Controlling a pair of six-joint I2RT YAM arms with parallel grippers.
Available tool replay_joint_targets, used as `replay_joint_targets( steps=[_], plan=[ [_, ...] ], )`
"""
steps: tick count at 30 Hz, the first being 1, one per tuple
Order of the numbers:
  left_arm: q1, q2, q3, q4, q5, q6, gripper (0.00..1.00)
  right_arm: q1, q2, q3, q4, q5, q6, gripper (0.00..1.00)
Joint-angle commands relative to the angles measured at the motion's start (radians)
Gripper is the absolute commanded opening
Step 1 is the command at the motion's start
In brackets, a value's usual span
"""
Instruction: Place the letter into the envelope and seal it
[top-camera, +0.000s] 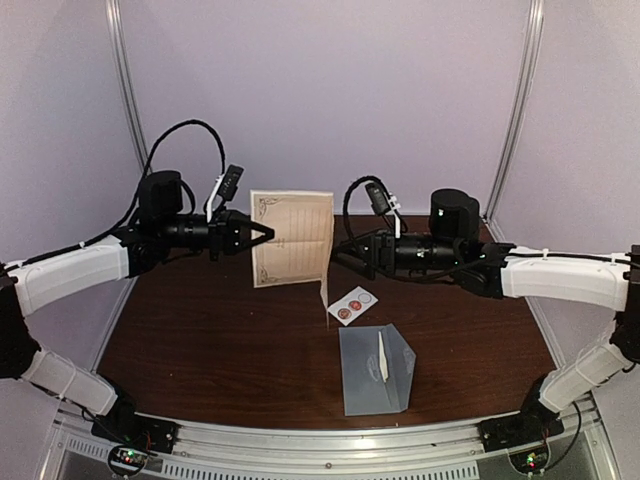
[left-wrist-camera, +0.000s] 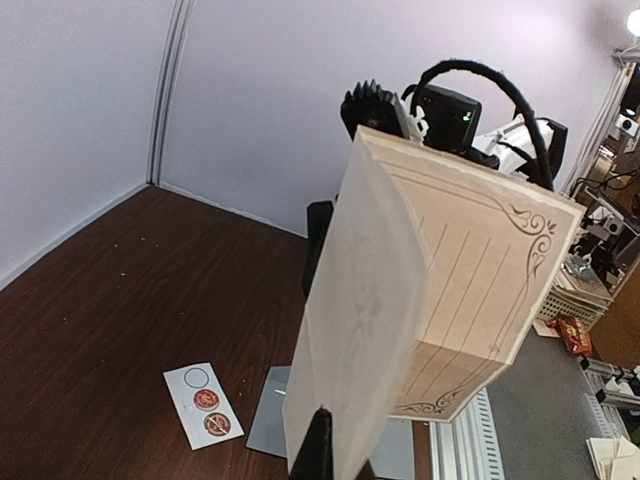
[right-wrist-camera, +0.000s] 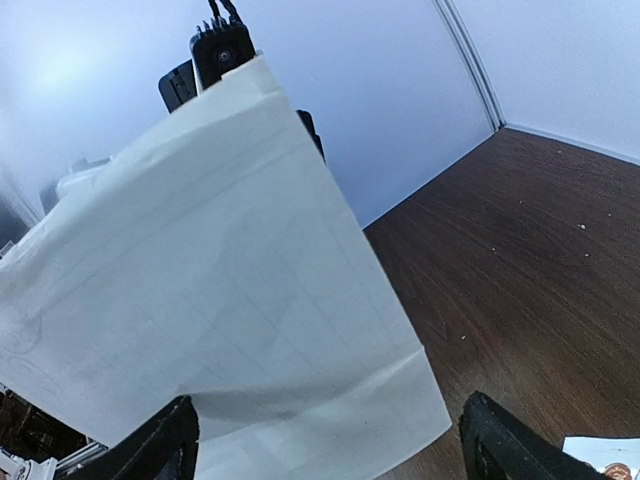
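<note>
Above table (top-camera: 200, 340) centre: letter (top-camera: 292, 238) upright in air, left edge clenched in left gripper (top-camera: 262, 235). Right gripper (top-camera: 338, 255) spread wide, released, just beside letter's right edge. Envelope (top-camera: 375, 370) flat on table near front, well apart from both grippers.

Soft, even light gave the walls (top-camera: 320, 90) a violet tint; the wrist views curved at the edges and looked slightly blurred.

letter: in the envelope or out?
Out. The letter is up in the air, pinched in the left gripper; the envelope lies flat on the table, apart from it.
</note>
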Motion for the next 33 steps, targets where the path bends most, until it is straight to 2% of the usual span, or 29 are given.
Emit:
replay_joint_targets(
  steps=[1, 6, 8, 16, 24, 30, 33],
  plan=[
    [-0.021, 0.021, 0.003, 0.055, 0.067, -0.012, 0.0, 0.01, 0.014, 0.016, 0.116, 0.005, 0.007, 0.91],
    [-0.045, 0.042, 0.01, 0.051, 0.085, -0.013, 0.0, 0.01, 0.043, 0.031, 0.144, 0.006, -0.004, 0.88],
    [-0.049, 0.044, 0.011, 0.047, 0.084, -0.008, 0.0, 0.011, 0.056, 0.042, 0.146, -0.009, -0.003, 0.84],
    [-0.051, 0.055, 0.013, 0.042, 0.08, -0.009, 0.0, 0.018, 0.067, 0.044, 0.188, -0.051, 0.034, 0.48],
    [-0.053, 0.057, 0.014, 0.037, 0.077, -0.007, 0.0, 0.022, 0.079, 0.046, 0.236, -0.069, 0.078, 0.25],
    [-0.053, 0.055, 0.018, 0.031, 0.071, -0.004, 0.0, 0.022, 0.079, 0.053, 0.228, -0.059, 0.074, 0.0],
    [-0.052, 0.054, 0.025, 0.023, 0.07, -0.005, 0.02, 0.022, 0.07, 0.048, 0.189, -0.018, 0.056, 0.0]
  ],
)
